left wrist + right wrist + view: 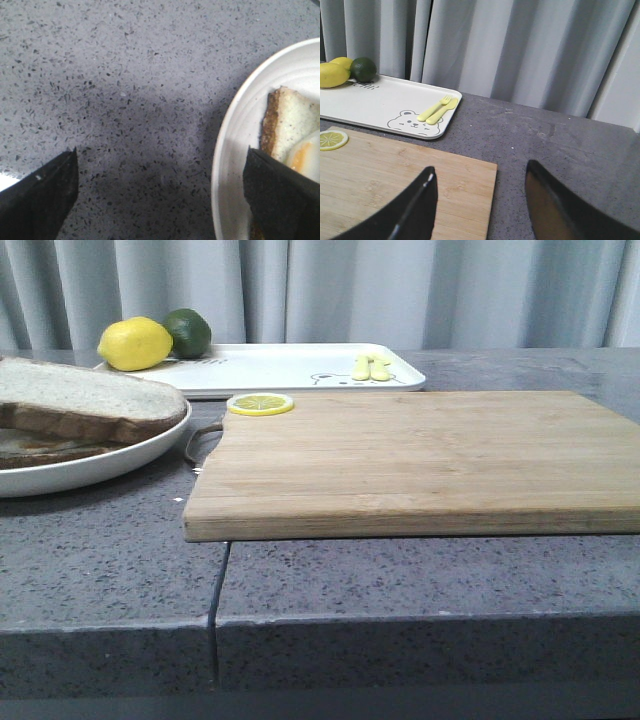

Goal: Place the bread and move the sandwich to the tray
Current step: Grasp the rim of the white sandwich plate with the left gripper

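A thick pale slice of bread [85, 395] with a dark crust lies on the round white plate [120, 458] at the left, over darker slices. In the left wrist view the sandwich [295, 132] shows on the plate [235, 150] as a brown-crusted slice with fried egg. My left gripper [161, 150] is open over the grey counter beside the plate, one finger over the plate's inside. The white tray [290, 368] lies at the back. My right gripper [481, 166] is open and empty above the right end of the cutting board [395, 175]. Neither gripper shows in the front view.
The wooden cutting board [410, 460] fills the middle, with a lemon slice [260, 403] on its back left corner. A lemon [135, 343] and a lime [188, 332] sit on the tray's left end, yellow toy cutlery [371, 367] on its right. Curtains hang behind.
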You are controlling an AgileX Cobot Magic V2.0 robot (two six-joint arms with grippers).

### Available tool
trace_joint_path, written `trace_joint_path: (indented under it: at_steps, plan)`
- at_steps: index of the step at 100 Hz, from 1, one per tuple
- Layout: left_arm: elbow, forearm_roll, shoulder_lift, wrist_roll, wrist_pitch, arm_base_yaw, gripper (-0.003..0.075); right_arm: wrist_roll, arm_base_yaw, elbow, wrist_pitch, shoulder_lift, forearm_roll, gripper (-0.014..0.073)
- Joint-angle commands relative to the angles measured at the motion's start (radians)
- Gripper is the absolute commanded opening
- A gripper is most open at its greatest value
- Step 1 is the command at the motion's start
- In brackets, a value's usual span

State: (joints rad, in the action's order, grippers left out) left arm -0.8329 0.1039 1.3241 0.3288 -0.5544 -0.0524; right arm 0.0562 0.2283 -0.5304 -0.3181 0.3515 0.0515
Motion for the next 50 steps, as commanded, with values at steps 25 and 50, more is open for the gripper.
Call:
trace_joint_path:
  at_steps: [25,50]
  plan:
    - [-0.03,0.012,0.028,-0.025,0.05,0.008,0.0618,-0.003,-0.007,-0.026,0.077,0.006,0.013,0.0407]
    - [-0.03,0.012,0.03,-0.025,0.075,0.008,0.0618,-0.003,-0.007,-0.026,0.077,0.006,0.013,0.0407]
